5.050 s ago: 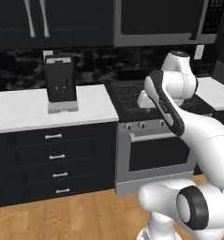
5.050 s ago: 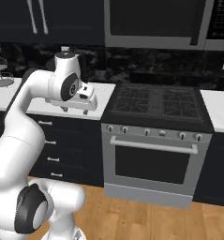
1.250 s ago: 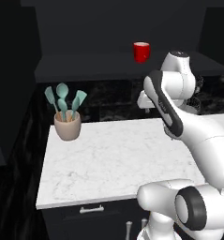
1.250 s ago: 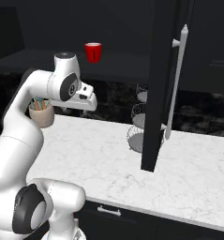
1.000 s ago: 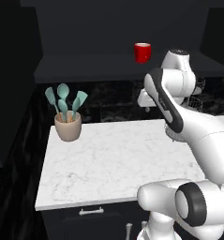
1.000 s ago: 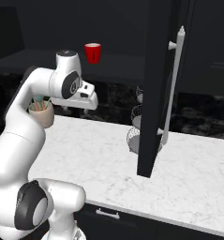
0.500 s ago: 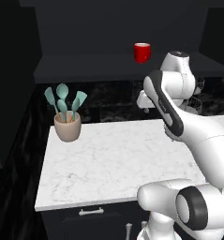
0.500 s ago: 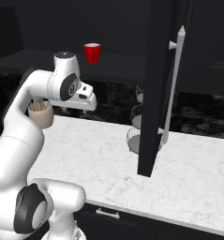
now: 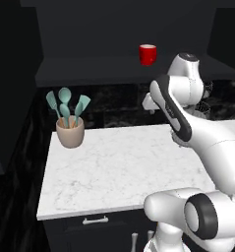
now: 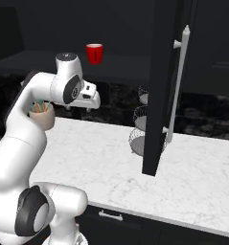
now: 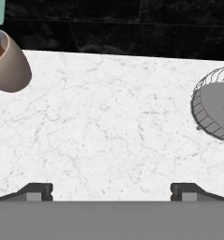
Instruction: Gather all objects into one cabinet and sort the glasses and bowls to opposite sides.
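Gripper (image 11: 111,190) empty, fingers spread wide, hanging above the bare middle of the white marble counter (image 9: 114,172).

The small red cup (image 9: 147,54) stands upright on the dark shelf of the open upper cabinet, at 12 o'clock above the arm in the left base view. The cabinet door (image 10: 161,86), silver bar handle (image 10: 177,81) outward, juts over the counter at 3 o'clock of the gripper in the right base view. Utensil pot (image 9: 70,130) sits near the counter's back left corner; wire tiered basket (image 11: 214,110) stands at 2 o'clock in the hand view, cut off by the frame and partly hidden behind the door. Cabinet interior is too dark to read.
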Tool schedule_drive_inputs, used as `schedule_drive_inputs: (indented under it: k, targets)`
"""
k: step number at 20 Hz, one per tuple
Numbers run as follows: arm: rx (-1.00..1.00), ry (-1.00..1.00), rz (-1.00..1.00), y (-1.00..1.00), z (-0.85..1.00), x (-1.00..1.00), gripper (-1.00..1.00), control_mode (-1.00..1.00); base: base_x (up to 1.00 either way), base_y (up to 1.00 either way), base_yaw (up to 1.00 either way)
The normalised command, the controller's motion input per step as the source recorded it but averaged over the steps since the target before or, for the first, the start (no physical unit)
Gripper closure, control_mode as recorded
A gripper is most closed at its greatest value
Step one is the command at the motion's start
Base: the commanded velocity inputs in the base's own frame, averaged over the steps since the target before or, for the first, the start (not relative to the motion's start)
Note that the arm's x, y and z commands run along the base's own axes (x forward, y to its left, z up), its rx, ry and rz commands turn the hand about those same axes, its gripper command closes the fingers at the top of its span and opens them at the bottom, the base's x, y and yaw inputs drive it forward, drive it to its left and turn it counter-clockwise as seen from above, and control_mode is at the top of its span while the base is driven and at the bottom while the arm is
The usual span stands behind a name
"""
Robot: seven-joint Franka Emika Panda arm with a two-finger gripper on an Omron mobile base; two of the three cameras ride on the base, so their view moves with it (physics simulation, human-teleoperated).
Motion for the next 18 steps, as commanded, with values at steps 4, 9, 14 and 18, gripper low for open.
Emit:
schedule_drive_inputs:
  k: [4,9,14,18]
  targets:
    - [0.0,-0.22,0.05,0.0,0.14,-0.18,-1.0,-1.0,0.0,0.0,0.0]
    - [0.0,-0.15,0.06,0.0,0.37,-0.32,-1.0,-1.0,0.0,0.0,0.0]
    - [-0.01,-0.05,0.04,0.0,0.46,-0.22,-1.0,-1.0,0.0,0.0,0.0]
    - [-0.03,-0.09,0.01,0.0,0.51,-0.13,-1.0,-1.0,0.0,0.0,0.0]
